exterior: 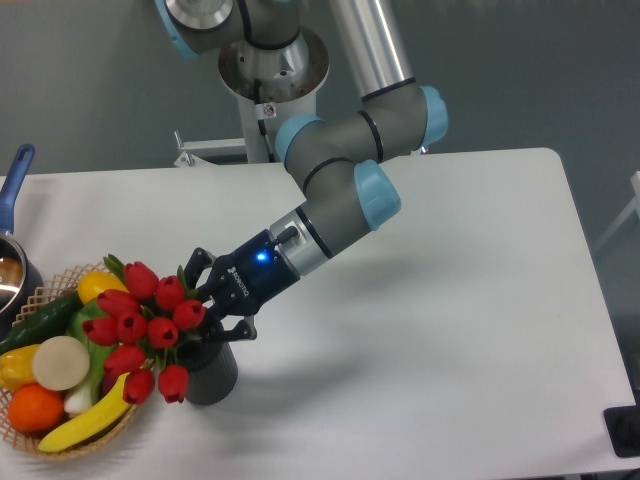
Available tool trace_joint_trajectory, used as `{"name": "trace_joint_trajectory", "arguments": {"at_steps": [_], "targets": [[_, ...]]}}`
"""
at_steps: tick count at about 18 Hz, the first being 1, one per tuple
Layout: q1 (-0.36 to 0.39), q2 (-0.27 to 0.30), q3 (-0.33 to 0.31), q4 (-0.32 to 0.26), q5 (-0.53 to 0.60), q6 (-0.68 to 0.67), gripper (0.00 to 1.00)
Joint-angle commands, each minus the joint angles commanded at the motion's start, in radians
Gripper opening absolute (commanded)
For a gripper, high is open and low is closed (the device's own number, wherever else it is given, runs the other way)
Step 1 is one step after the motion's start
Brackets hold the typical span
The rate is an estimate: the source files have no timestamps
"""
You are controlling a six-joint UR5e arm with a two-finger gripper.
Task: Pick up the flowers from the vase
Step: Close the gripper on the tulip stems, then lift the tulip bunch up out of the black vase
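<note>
The flowers (140, 325), a bunch of red tulip buds with green leaves, lean left over the vase (212, 374), a short dark cylinder at the table's front left. My gripper (208, 314) comes in from the right and is shut on the stems just above the vase's rim. The stems themselves are hidden behind the buds and my fingers. The buds overhang the basket's right side.
A wicker basket (42, 298) of fruit and vegetables sits directly left of the vase, touching the flowers' spread. A blue-handled pot (14, 190) is at the far left edge. My arm (340, 195) stretches back to its base at the table's rear.
</note>
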Motion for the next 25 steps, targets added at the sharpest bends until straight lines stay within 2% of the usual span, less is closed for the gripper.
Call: {"name": "trace_joint_trajectory", "arguments": {"at_steps": [8,13,17,25], "targets": [[0.018,0.034,0.011,-0.002,-0.054,-0.037,0.08],[0.021,0.037,0.044,-0.002,-0.06,-0.066,0.1],[0.038,0.038,0.08,-0.002,-0.098,-0.141,0.11],[0.049,0.058,0.112,-0.002,-0.133,-0.222,0.11]]}}
